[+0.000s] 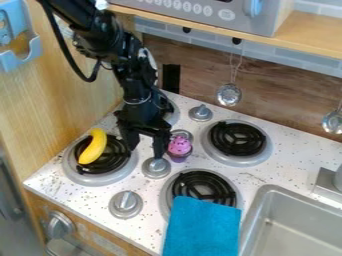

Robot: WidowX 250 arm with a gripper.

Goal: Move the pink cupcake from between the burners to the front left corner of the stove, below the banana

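Note:
The black gripper [145, 149] hangs over the stove's middle, pointing down, its fingers apart with nothing between them. Just right of its right finger stands a toy cupcake [179, 146] with pink frosting and a dark purple base; whether the two touch, I cannot tell. A yellow banana [93, 146] lies on the left burner [122, 169], to the left of the gripper. Over the front edge of the front burner [224, 187] lies a blue cloth [202, 227].
Metal knobs [156, 168] stand among the burners, with another knob [125, 204] near the front edge. The sink [287, 227] is at the lower right. Ladles [228, 94] hang along the back wall below a wooden shelf [220, 29]. A wooden panel [63, 95] rises at the left.

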